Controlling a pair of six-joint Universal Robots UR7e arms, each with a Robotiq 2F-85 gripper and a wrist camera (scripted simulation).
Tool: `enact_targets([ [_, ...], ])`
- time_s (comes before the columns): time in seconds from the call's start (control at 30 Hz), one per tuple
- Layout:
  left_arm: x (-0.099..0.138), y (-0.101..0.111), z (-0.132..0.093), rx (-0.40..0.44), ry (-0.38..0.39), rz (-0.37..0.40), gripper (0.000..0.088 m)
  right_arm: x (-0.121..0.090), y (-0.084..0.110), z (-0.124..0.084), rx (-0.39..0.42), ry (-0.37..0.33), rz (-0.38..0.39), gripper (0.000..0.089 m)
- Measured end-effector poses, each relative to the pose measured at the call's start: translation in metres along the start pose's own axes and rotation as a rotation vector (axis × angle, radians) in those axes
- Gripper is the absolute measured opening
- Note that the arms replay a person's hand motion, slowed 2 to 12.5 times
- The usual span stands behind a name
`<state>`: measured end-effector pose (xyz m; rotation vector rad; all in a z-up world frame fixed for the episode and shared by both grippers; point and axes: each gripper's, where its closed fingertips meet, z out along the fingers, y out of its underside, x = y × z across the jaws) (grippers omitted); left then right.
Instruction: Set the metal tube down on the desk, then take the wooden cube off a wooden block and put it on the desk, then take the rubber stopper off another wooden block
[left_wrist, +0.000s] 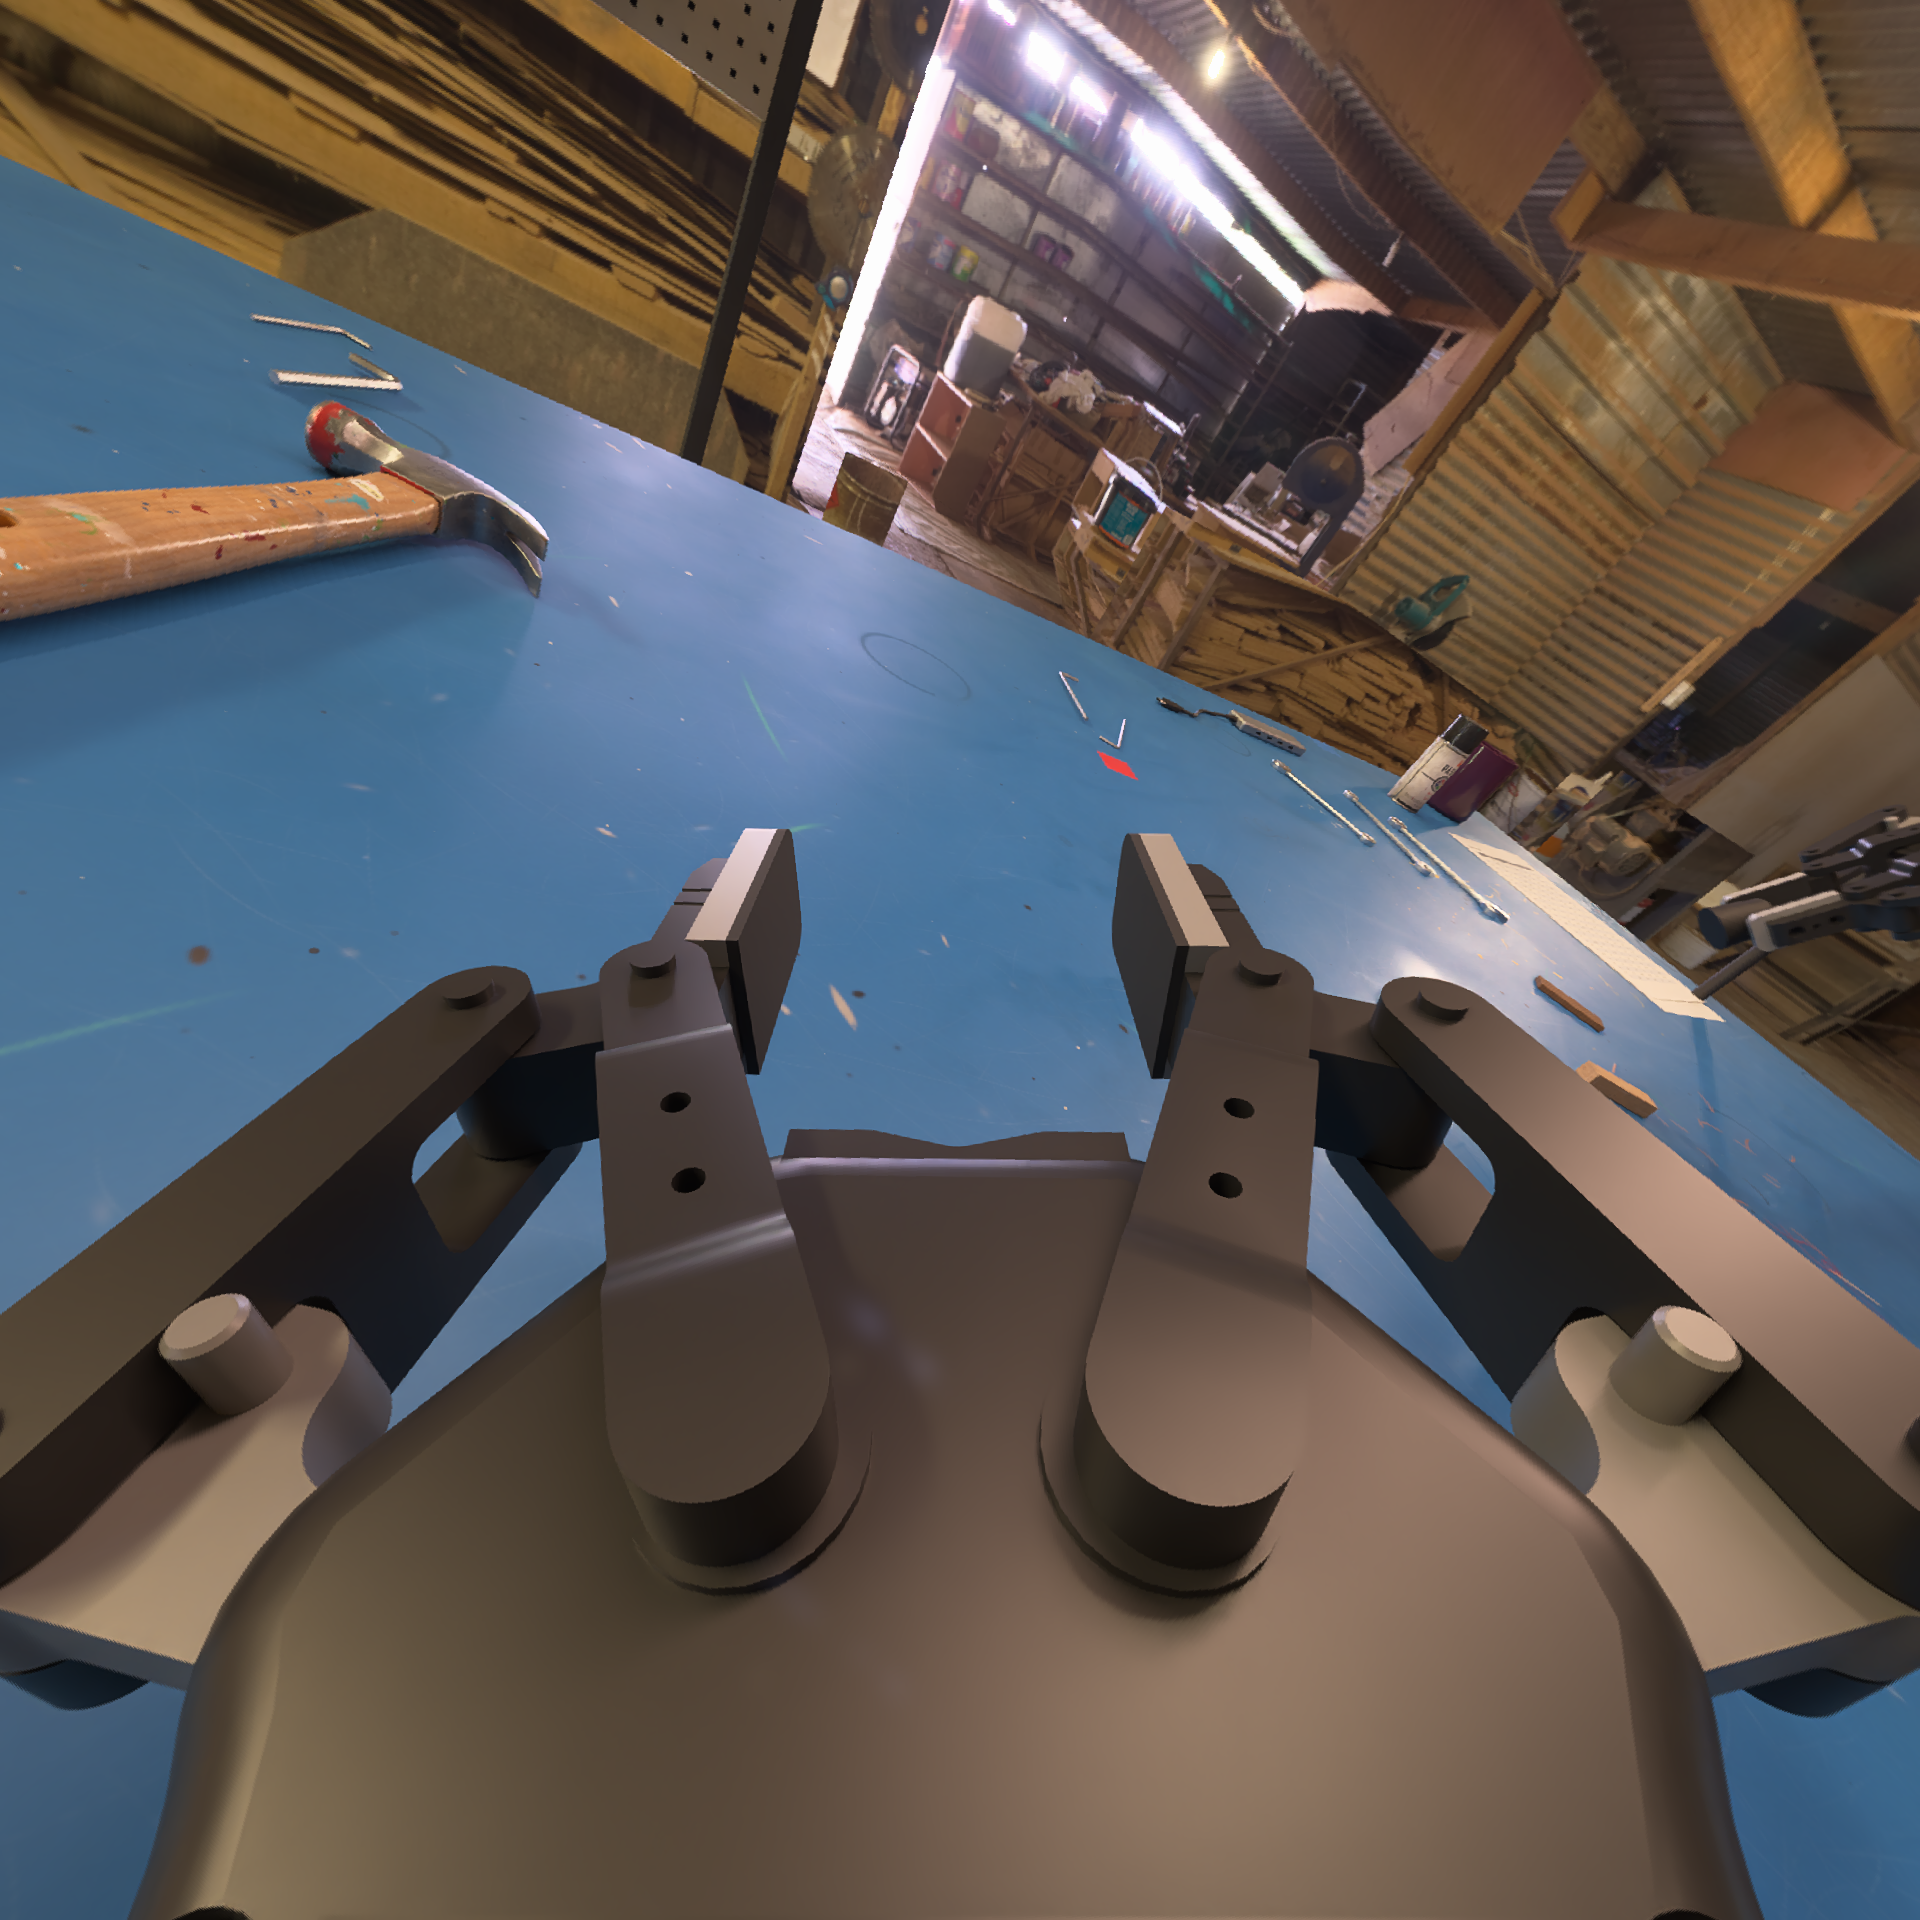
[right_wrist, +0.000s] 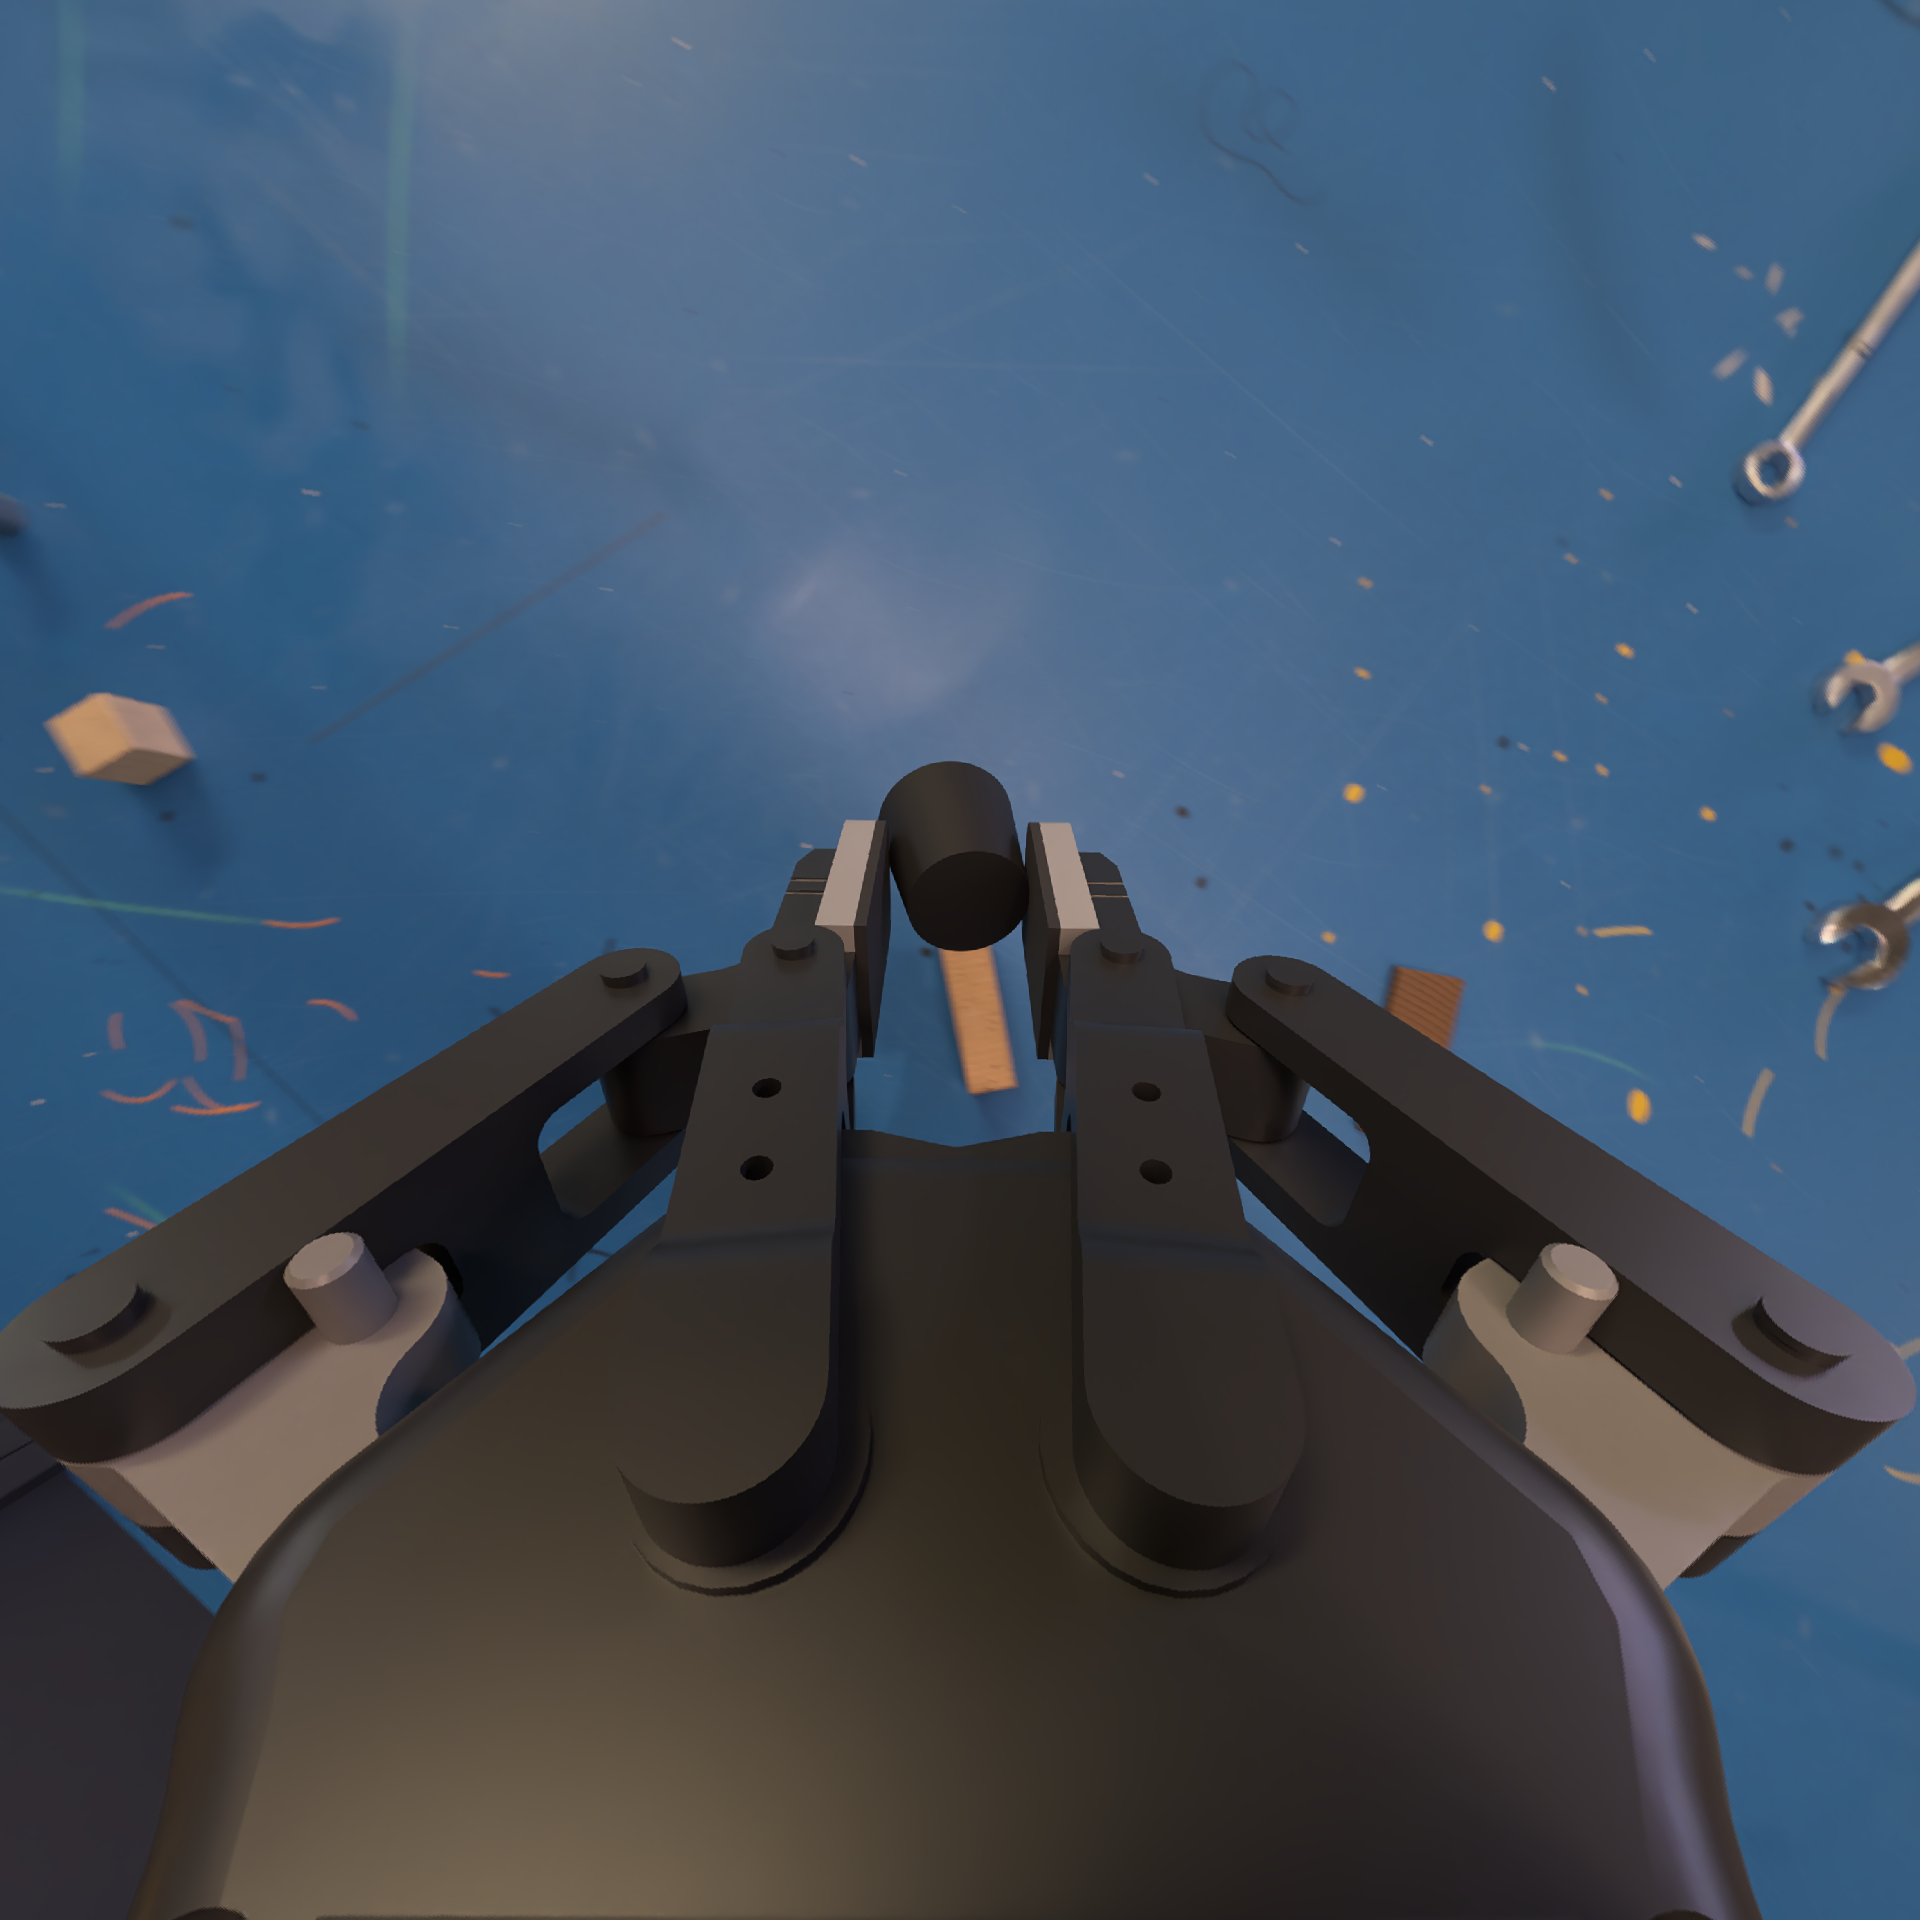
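The blue tabletop (right_wrist: 1143, 416) fills the right wrist view and carries everything else. Low in the left wrist view, the left gripper (left_wrist: 956, 935) hangs over bare blue with its fingers (left_wrist: 764, 925) spread wide and nothing between them.

At the centre of the right wrist view, the right gripper (right_wrist: 958, 883) has its fingers (right_wrist: 854, 878) closed against the curved sides of the rubber stopper (right_wrist: 954, 862), a short dark cylinder with one flat end toward the camera. It appears to be raised clear of the tabletop, so the last step looks far along.

Just below the stopper in that view, between the fingers, lies a thin wooden block (right_wrist: 979, 1023); a second wooden block (right_wrist: 1425, 1003) shows at centre right. The wooden cube (right_wrist: 116, 736) rests on the tabletop at the left edge. The metal tube cannot be picked out in either view.

The stopper is probably light, slightly yielding and grippy, so a moderate squeeze across its round middle should do; held on a curved surface, it could roll or twist if gripped off-centre. The cube looks light, stiff and easy to take by opposite flat faces.
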<state>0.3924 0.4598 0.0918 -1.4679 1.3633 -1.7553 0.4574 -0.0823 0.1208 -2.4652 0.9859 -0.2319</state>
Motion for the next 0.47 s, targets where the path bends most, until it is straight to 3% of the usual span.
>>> enact_targets([
  [0.2,0.000,0.001,0.001,-0.007,-0.003,0.002,0.0546,-0.057,-0.004,-0.005,0.071,-0.076,-0.077,0.0234],
  [0.47,0.000,0.002,0.001,-0.012,-0.004,0.005,0.0546,-0.115,0.006,0.008,0.074,-0.122,-0.157,0.0234],
])
